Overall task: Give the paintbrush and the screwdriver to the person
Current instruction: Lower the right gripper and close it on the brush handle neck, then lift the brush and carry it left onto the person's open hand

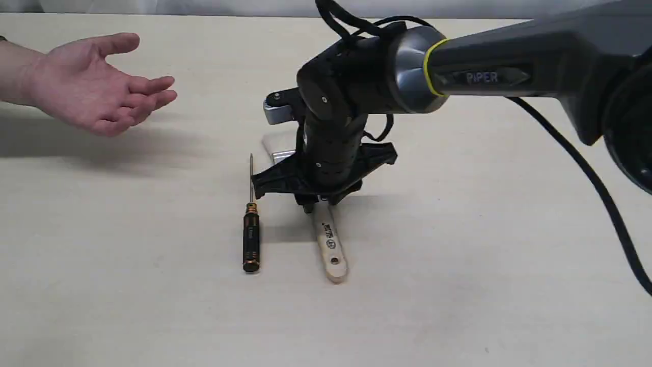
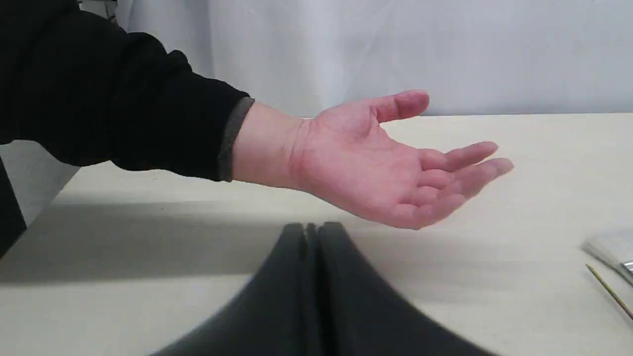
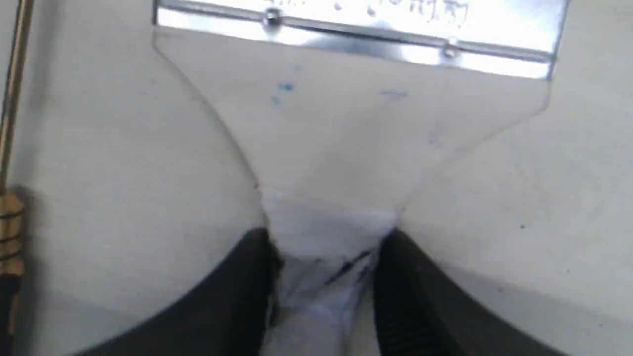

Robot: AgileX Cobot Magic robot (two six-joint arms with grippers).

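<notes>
**Brush pinched, lift pending**

Right gripper (image 1: 317, 203) clamped on the paintbrush (image 1: 330, 244) handle, pointing straight down, brush lying flat on the table (image 1: 458, 280). Screwdriver (image 1: 251, 239) just beside, on the side toward the person's hand (image 1: 97, 86), untouched. First handover, by the look of it. Next: lift clear, carry across to that open palm, well apart. Arm (image 1: 509, 76) reaching in level, wrist bent down. Left gripper (image 2: 312, 237) pressed together, empty, well away from the palm.

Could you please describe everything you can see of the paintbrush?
The paintbrush lies flat on the table, handle toward the camera in the exterior view. Its light wooden handle bears dark print and a hole near the end; a shiny metal ferrule holds pale bristles. The right gripper pinches the handle's narrow neck. The screwdriver lies alongside, apart.
</notes>
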